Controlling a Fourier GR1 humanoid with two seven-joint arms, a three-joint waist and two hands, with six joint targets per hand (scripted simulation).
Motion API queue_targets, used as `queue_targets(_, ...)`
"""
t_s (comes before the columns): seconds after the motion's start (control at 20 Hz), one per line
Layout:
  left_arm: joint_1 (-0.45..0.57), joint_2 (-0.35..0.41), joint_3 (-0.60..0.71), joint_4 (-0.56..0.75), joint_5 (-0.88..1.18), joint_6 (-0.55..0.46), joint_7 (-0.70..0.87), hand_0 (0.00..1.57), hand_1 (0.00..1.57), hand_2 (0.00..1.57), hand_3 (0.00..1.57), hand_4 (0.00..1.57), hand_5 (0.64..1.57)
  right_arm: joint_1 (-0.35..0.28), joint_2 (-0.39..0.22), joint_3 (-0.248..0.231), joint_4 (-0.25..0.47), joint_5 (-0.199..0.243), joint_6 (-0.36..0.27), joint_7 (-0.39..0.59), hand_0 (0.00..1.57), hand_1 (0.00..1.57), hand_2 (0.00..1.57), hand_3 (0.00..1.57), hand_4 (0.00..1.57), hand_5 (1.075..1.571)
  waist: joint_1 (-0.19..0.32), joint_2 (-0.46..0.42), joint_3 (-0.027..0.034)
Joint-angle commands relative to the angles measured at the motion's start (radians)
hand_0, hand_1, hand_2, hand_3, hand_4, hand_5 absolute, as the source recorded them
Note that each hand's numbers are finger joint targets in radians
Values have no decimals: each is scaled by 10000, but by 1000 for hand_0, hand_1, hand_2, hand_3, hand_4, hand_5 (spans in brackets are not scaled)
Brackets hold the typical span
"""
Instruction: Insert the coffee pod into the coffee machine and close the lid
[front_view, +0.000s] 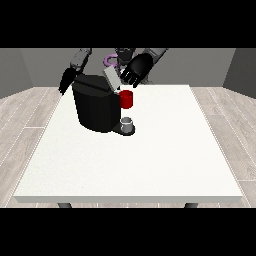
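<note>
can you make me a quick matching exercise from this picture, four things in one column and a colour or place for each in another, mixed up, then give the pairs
Things:
1. coffee machine
2. pod holder
3. cup
4. lid

Descriptions:
A. small and grey, on the machine's base
B. red, at the machine's front below the lid
C. tilted up, beside the hand at the view's right
D. large black body on the white table

Pairs: 1-D, 2-B, 3-A, 4-C
</note>
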Motion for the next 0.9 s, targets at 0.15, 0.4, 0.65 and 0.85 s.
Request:
queue_targets(0.15, -274, -392, -36, 288, -110, 189, 228, 1175, 1175, 1242, 1216, 464, 1571, -418, -175, -157, -25, 103, -127, 345, 0, 0, 0, 0, 0, 1571, -139, 310, -1)
queue_targets(0.4, -279, -18, -59, 372, -160, -139, -189, 1239, 1239, 1286, 1222, 429, 1571, -90, 275, 9, 93, 247, -531, -44, 0, 0, 0, 0, 223, 1571, 130, 355, -1)
queue_targets(0.65, -37, -2, -54, 554, -210, 64, -638, 1187, 1187, 1230, 1196, 441, 1571, -345, 34, -132, -198, 23, -233, 441, 0, 0, 0, 0, 36, 1571, 6, 460, -4)
queue_targets(0.85, -367, 265, 57, 739, -239, -141, -490, 1169, 1169, 1235, 1200, 422, 1571, -537, 111, -17, -285, 175, -375, 383, 0, 0, 0, 0, 165, 1571, -2, 542, -4)
